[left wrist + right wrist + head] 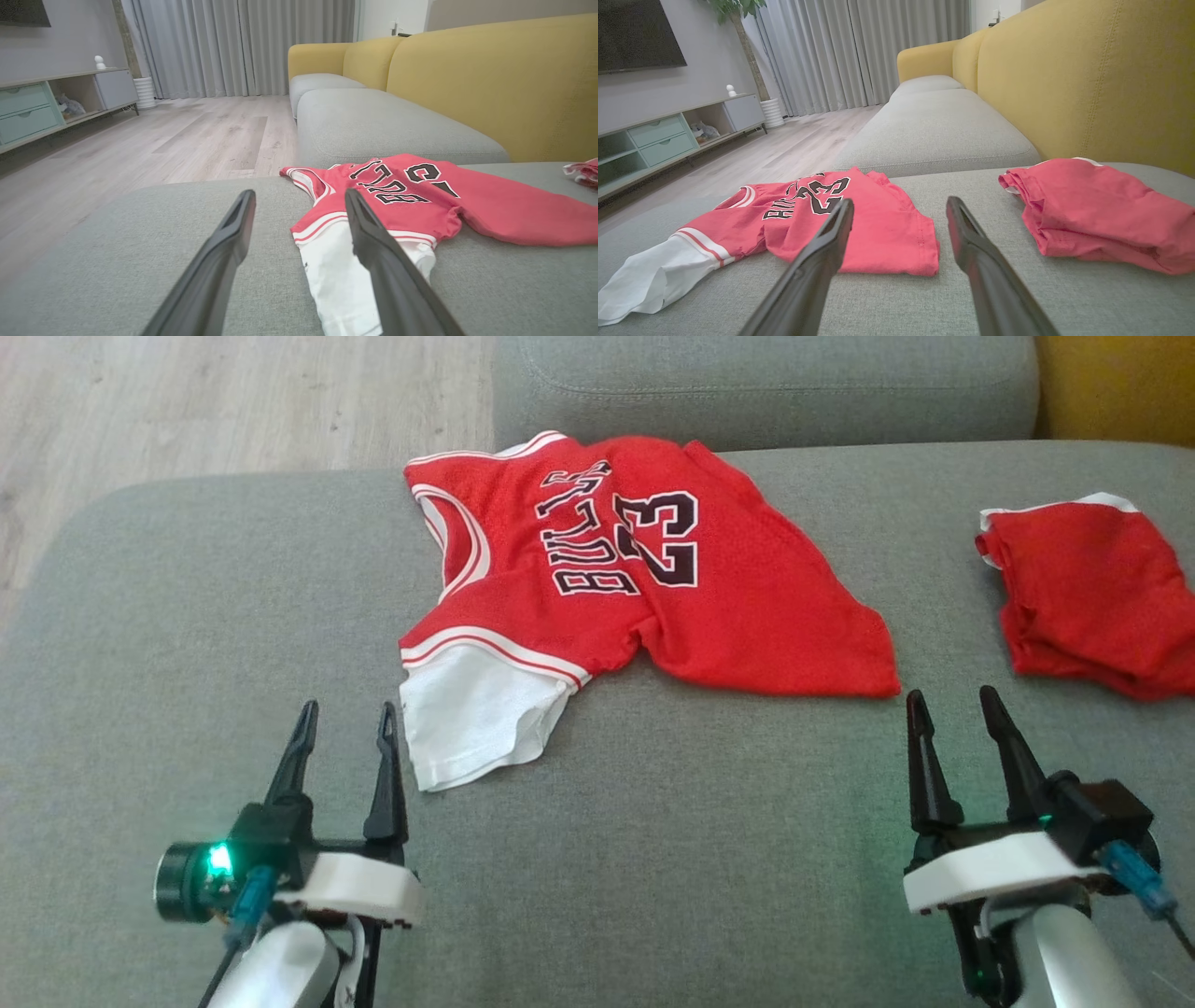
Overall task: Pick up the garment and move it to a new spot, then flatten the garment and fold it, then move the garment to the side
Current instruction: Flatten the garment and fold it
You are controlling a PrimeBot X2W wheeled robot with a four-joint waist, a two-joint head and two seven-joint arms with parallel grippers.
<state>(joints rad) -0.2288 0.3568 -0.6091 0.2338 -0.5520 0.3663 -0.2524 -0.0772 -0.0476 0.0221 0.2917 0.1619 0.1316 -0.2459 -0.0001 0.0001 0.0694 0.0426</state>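
Hovering at the left over the grey sofa cushion with the left gripper spread wide and empty, just beside the white flap of the red jersey, lying rumpled mid-cushion. Looks light, limp and a little slick, likely to sag and bunch if lifted at one point; best pinched at two edges, the striped trim by the white flap and the red corner toward the right. Further right, right gripper likewise parted and holding nothing, near that corner, with a folded red garment beyond, well apart
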